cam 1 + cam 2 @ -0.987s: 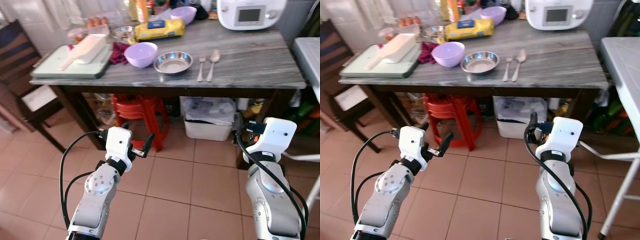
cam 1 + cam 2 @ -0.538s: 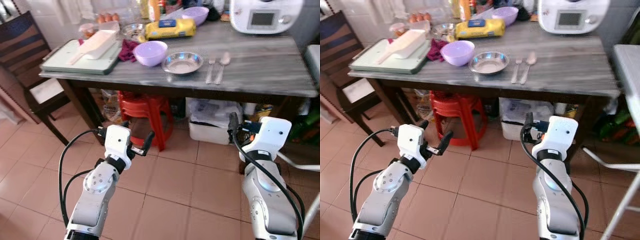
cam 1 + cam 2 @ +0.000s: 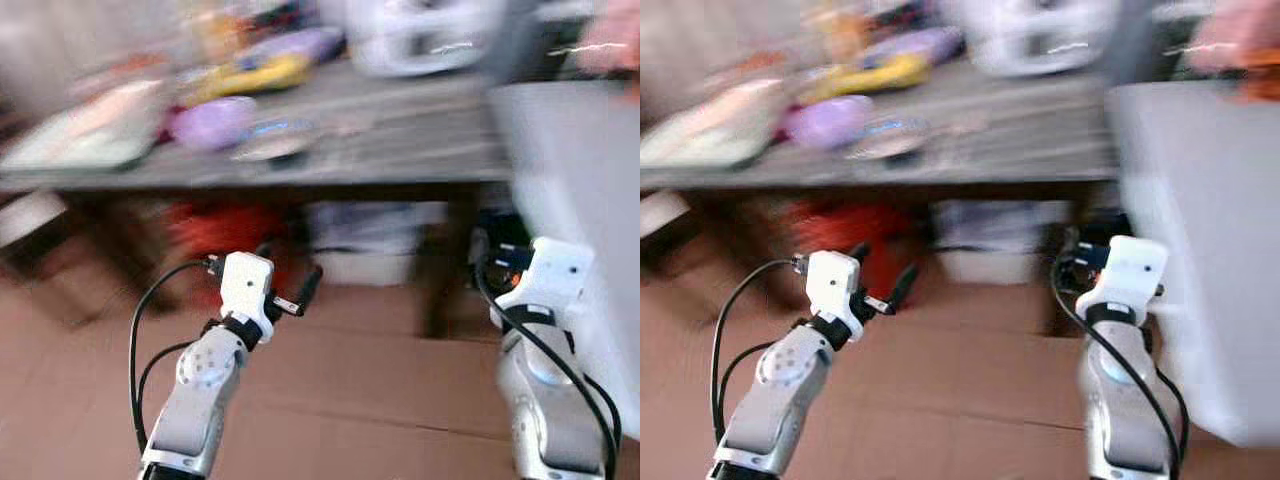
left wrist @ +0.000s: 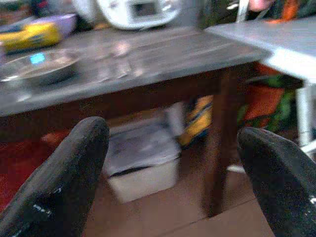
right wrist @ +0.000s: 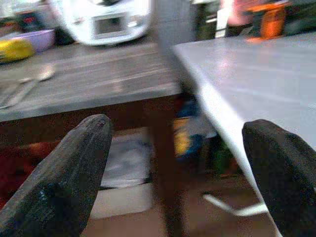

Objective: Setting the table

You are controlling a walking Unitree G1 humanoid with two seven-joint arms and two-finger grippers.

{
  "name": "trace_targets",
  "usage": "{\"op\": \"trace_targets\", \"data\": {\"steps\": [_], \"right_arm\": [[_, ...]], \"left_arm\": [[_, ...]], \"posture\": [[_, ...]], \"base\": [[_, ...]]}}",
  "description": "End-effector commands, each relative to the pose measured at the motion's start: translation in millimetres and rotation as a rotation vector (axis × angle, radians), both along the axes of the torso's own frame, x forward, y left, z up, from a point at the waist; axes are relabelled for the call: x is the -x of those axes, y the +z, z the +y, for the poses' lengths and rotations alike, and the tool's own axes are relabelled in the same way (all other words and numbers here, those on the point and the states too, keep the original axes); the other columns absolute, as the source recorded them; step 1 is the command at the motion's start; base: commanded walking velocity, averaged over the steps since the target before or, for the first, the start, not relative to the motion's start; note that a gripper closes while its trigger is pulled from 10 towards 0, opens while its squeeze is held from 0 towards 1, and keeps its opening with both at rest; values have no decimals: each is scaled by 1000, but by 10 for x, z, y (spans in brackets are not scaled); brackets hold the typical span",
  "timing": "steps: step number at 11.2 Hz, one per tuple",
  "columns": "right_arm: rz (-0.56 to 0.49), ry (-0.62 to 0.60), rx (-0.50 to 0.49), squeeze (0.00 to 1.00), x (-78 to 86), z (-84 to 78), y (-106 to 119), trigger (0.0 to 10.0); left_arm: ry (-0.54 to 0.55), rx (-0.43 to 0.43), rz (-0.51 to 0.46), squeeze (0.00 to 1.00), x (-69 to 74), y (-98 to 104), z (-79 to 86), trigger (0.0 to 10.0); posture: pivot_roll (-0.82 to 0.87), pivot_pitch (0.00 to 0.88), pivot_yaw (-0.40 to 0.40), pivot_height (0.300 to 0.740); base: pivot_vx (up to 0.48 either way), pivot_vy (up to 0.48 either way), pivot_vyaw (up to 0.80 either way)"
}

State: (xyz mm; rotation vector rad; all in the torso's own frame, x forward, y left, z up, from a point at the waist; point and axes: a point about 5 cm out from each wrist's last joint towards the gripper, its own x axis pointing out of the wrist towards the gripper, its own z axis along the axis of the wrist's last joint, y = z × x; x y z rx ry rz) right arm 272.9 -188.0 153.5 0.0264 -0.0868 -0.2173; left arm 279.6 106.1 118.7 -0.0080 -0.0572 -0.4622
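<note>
The eye views are blurred. On the grey stone table (image 3: 420, 140) stand a purple bowl (image 3: 210, 122) and a steel bowl (image 3: 272, 140), with a fork and spoon (image 4: 116, 66) lying just right of the steel bowl. Both arms are held low in front of the table, above the tiled floor. My left gripper (image 3: 288, 270) is open and holds nothing; its black fingers (image 4: 59, 187) frame the table's underside. My right gripper (image 3: 490, 255) is open and empty too, facing the table's right leg (image 5: 163, 163).
A white table (image 3: 570, 150) stands close on the right, its edge near my right arm. A white appliance (image 3: 420, 35), a yellow pack (image 3: 255, 72) and a tray (image 3: 80, 135) sit on the stone table. A red stool (image 3: 215, 225) and a white box (image 3: 365, 240) are underneath.
The camera has swung right and the picture has blurred, so the stone table sits further left and the white table fills the right. Both arms hold the same pose.
</note>
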Motion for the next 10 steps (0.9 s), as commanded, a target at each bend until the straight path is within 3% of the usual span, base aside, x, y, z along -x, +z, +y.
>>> {"op": "trace_targets", "data": {"steps": [1,3,8,10], "right_arm": [[-11,23,-14,0,3,77,16,10000],[-10,22,-12,0,8,75,18,10000],[-12,28,-3,0,9,83,23,10000],[-13,30,-2,0,3,93,23,10000]], "left_arm": [[24,-19,8,0,9,-17,96,10000],[21,-20,14,0,15,-31,94,10000],[12,-16,17,0,26,-38,56,10000],[21,-10,19,0,16,-38,61,10000]], "posture": [[-94,89,135,740],[-98,93,131,740],[-99,99,127,740],[-97,97,127,740]], "base": [[0,-371,-631],[0,-368,-413],[0,-343,0],[0,0,0]]}}
